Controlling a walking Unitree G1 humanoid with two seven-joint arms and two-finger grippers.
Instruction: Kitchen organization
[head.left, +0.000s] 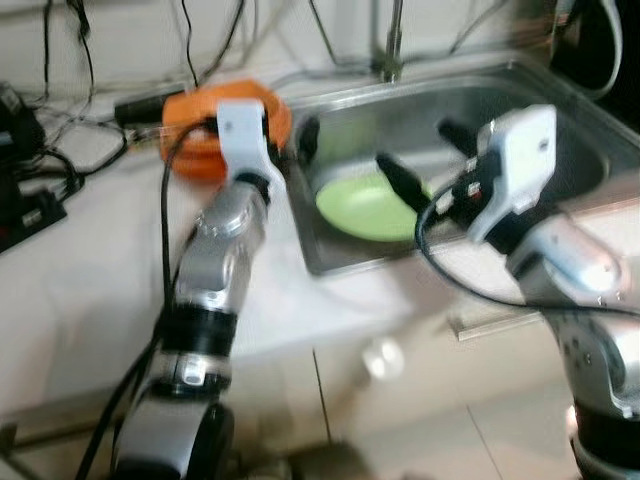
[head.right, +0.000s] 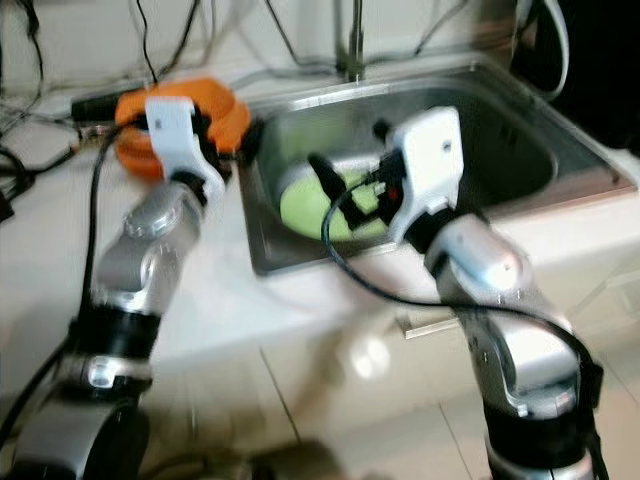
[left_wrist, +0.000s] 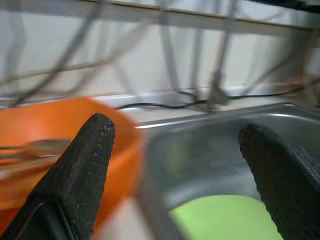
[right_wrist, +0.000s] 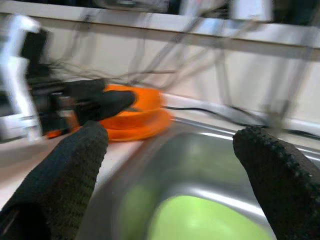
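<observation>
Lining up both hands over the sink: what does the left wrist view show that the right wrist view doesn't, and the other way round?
Left wrist view alone: a metal utensil lying inside the orange bowl, and the bowl up close beside the sink's edge.

Right wrist view alone: the left hand with its white mount, reaching in front of the bowl.

Both: the green plate down in the sink, the orange bowl on the counter, cables along the back wall, and each view's own two black fingers spread wide apart. The right hand hangs over the sink.

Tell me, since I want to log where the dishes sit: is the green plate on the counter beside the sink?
No, the green plate lies inside the steel sink, down in its basin.
</observation>
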